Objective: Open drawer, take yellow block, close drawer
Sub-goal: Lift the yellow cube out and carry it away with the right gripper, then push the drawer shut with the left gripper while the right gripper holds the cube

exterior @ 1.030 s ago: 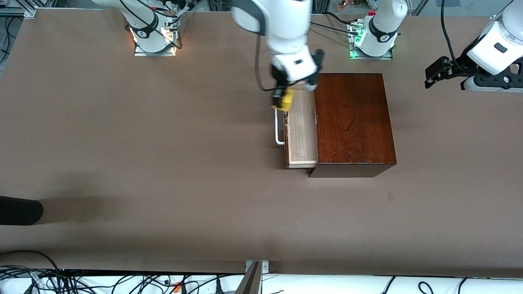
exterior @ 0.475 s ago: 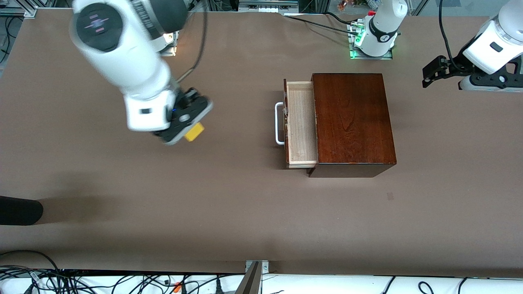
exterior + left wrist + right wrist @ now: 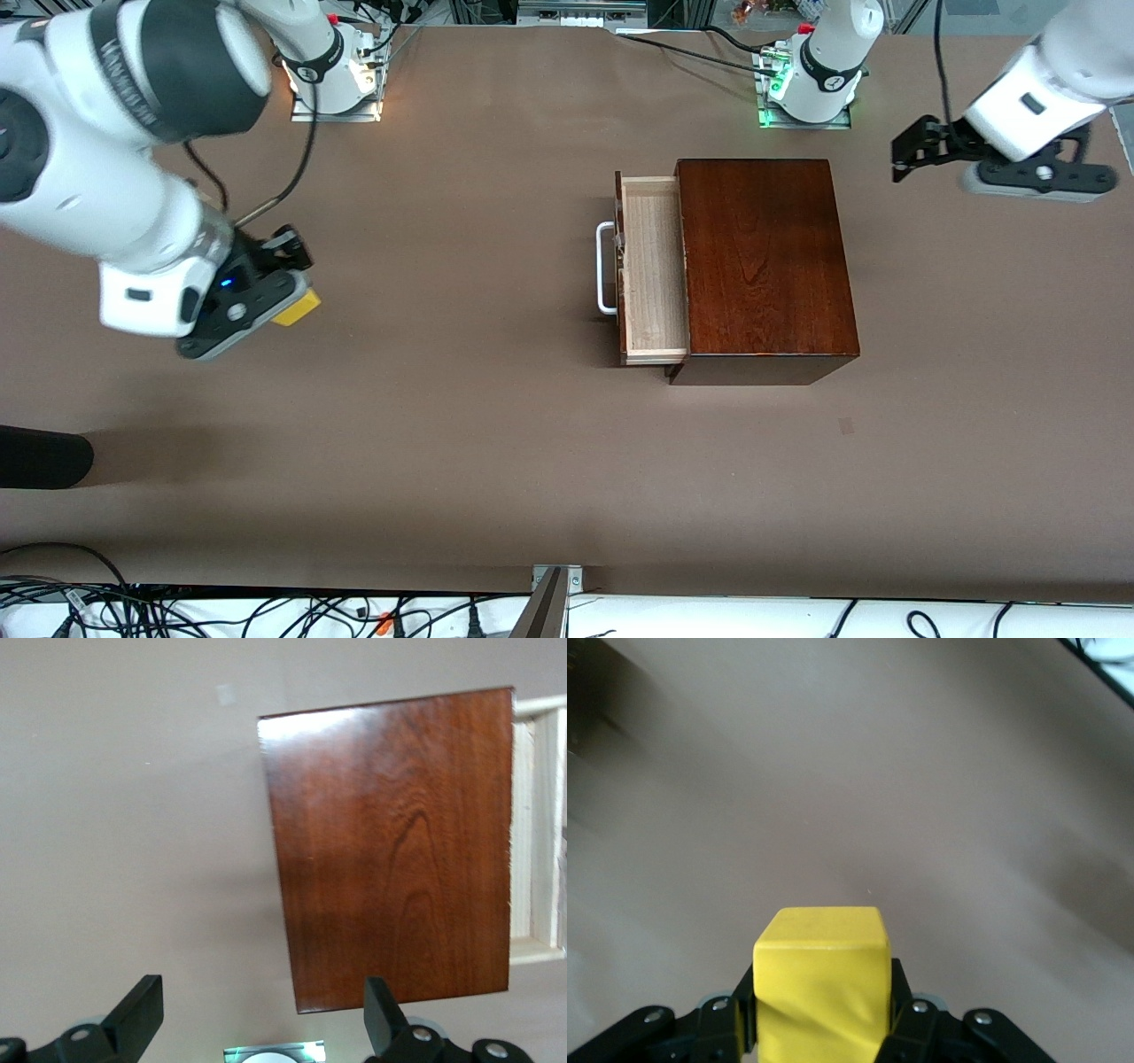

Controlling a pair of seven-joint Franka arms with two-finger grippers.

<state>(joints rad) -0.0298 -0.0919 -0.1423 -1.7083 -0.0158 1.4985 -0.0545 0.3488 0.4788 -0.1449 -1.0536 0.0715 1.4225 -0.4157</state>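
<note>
Yellow block (image 3: 298,307) in right tool (image 3: 282,297) (drawer (image 3: 654,268) open)

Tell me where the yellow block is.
The yellow block is clamped in the right gripper, above bare table toward the right arm's end, well clear of the open drawer.

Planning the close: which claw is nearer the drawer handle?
Neither clearly. The left claw hovers past the box's left-arm end; the right claw holds the yellow block about as far from the handle.
</note>
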